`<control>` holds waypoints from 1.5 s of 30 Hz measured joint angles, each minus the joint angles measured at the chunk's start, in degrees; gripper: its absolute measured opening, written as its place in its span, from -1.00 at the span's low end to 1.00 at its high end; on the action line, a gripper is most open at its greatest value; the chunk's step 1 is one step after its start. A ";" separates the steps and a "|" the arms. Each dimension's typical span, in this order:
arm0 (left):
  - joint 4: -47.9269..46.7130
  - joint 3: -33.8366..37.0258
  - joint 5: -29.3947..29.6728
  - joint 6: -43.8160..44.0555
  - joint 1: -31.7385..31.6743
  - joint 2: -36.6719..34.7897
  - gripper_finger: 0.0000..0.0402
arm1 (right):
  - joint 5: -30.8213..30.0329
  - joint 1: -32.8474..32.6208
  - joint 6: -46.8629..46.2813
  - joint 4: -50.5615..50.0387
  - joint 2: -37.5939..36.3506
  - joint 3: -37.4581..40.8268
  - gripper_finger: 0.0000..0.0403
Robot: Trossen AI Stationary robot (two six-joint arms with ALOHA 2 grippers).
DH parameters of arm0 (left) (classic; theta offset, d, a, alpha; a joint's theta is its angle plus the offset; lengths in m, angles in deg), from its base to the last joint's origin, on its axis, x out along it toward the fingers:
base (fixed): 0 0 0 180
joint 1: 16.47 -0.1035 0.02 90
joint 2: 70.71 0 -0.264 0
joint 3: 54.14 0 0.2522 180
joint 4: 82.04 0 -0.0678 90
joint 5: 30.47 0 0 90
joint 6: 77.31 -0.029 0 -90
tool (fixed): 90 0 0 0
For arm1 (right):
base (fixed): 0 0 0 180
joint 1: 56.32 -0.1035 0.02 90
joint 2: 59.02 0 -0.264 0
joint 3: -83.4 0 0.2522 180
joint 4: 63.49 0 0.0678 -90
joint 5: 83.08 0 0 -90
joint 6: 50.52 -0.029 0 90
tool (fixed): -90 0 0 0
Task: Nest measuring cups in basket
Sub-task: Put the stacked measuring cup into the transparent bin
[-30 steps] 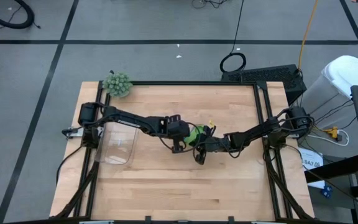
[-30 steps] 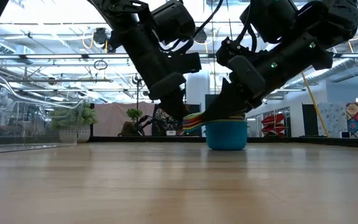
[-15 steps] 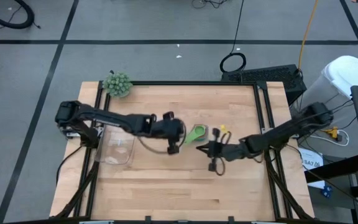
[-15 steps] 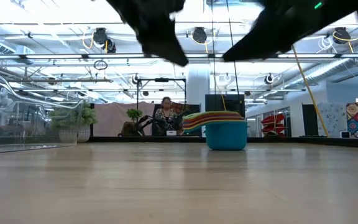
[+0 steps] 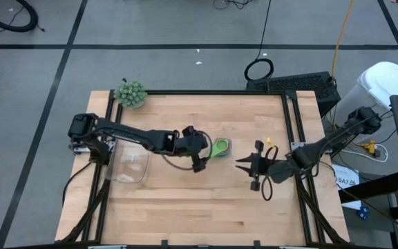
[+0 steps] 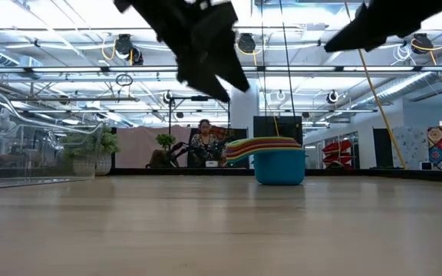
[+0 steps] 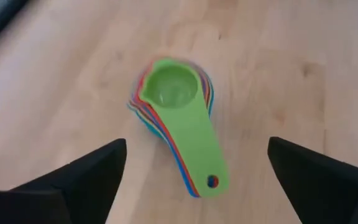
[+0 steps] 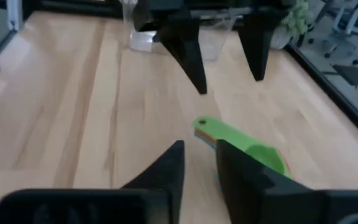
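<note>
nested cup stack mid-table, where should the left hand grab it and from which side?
Probably the fanned handles of the cup stack, taken from above. They jut out flat from the bowls, green on top, a thin stack the fingers can pinch across. The left hand is open right over it; the right hand is off to the side.

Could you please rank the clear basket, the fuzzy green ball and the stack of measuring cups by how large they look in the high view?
1. The basket, clearly the largest.
2. The fuzzy green ball.
3. The stack of measuring cups, slightly smaller than the ball, though the left gripper may hide its near end.
</note>
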 joint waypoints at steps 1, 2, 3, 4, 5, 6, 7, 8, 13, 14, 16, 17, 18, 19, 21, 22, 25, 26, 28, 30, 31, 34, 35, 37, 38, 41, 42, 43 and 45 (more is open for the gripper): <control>0.24 0.00 -0.71 0.94 -0.34 0.66 0.96 | 0.00 0.02 -0.75 -0.22 0.06 0.50 -0.51; 0.59 0.10 -1.31 1.67 -0.56 1.32 0.93 | 0.03 0.04 -1.63 -0.81 0.04 1.14 -0.45; 2.54 0.11 -1.56 1.96 -0.63 2.00 0.89 | 0.06 0.04 -2.67 -1.49 0.01 1.67 -0.40; 4.74 0.06 -1.85 2.34 -0.63 2.51 0.85 | 0.04 0.04 -3.82 -2.07 0.03 2.24 -0.35; 5.66 0.02 -1.87 2.65 -0.63 2.79 0.81 | 0.10 0.04 -4.98 -2.59 0.04 2.91 -0.31; 6.18 0.02 -1.88 2.86 -0.63 3.08 0.77 | 0.13 0.04 -6.23 -2.67 0.01 3.64 -0.27; 7.17 0.02 -1.88 3.03 -0.63 3.31 0.73 | 0.28 0.04 -7.38 -2.43 0.01 4.41 -0.23; 7.43 0.02 -1.90 3.17 -0.73 3.40 0.69 | 0.49 0.04 -8.34 -2.54 -0.02 5.14 -0.20; 3.89 0.00 -3.75 5.72 -2.03 4.06 0.54 | 0.63 0.04 -10.90 -2.43 -0.24 7.95 -0.10; 3.13 0.09 -4.49 5.87 -2.21 4.17 0.52 | 0.63 0.04 -10.87 -1.89 -0.24 8.34 -0.10; 4.03 0.05 -5.90 5.98 -2.46 4.63 0.49 | 0.66 0.04 -10.83 -1.57 -0.24 8.87 -0.09; 4.51 -0.11 -6.24 6.04 -2.55 4.92 0.49 | 0.70 0.04 -10.79 -1.55 -0.24 9.00 -0.09; 4.21 -0.11 -6.81 6.02 -2.58 5.09 0.49 | 0.69 0.04 -10.76 -1.49 -0.24 9.07 -0.09; 3.58 0.06 -7.23 6.02 -2.78 5.23 0.50 | 0.68 0.04 -10.77 -1.49 -0.24 9.17 -0.09; 4.23 -0.25 -7.58 6.16 -3.29 6.04 0.53 | 0.69 0.04 -10.74 -1.48 -0.24 9.20 -0.09; 3.55 -0.80 -7.82 6.17 -3.52 6.25 0.54 | 0.70 0.04 -10.72 -1.47 -0.24 9.20 -0.09; 0.57 -3.58 -8.15 5.57 -4.11 8.23 0.59 | 0.70 0.04 -10.49 -1.19 -0.23 9.20 -0.09; -0.65 -4.82 -8.75 5.07 -4.25 9.05 0.60 | 0.70 0.04 -10.38 -1.19 -0.19 9.20 -0.09; -4.98 -7.73 -9.16 4.12 -4.39 11.18 0.59 | 0.70 0.04 -10.42 -0.94 -0.26 9.20 -0.09; -6.45 -11.25 -9.28 3.15 -4.39 13.54 0.57 | 0.86 0.04 -10.49 -1.04 -0.21 9.21 -0.09; -9.00 -12.72 -9.31 2.64 -4.39 14.43 0.56 | 1.30 0.04 -10.70 -1.01 -0.24 9.21 -0.09; -12.59 -16.30 -9.28 1.38 -4.34 16.89 0.52 | 2.89 -0.02 -11.65 -1.27 -0.21 9.20 -0.09; -14.16 -16.90 -9.30 1.30 -4.38 17.24 0.51 | 3.51 -0.07 -12.00 -1.28 -0.24 9.20 -0.09; -15.17 -17.71 -9.31 1.35 -4.51 17.60 0.50 | 3.69 -0.20 -12.50 -1.49 -0.22 9.20 -0.09; -15.11 -17.81 -9.30 1.31 -4.62 17.63 0.51 | 3.69 -0.37 -12.59 -1.75 -0.21 9.21 -0.09; -16.51 -17.79 -9.33 1.69 -5.11 17.63 0.54 | 3.69 -0.78 -12.65 -1.67 -0.21 9.22 -0.09; -16.72 -17.79 -9.32 1.69 -5.27 17.63 0.55 | 3.69 -0.91 -12.73 -1.69 -0.22 9.22 -0.09; -17.13 -17.79 -9.32 1.72 -5.38 17.63 0.56 | 3.69 -0.99 -13.03 -1.61 -0.24 9.22 -0.09; -17.07 -17.79 -9.32 1.72 -5.57 17.63 0.58 | 3.68 -1.07 -13.22 -1.71 -0.21 9.22 -0.09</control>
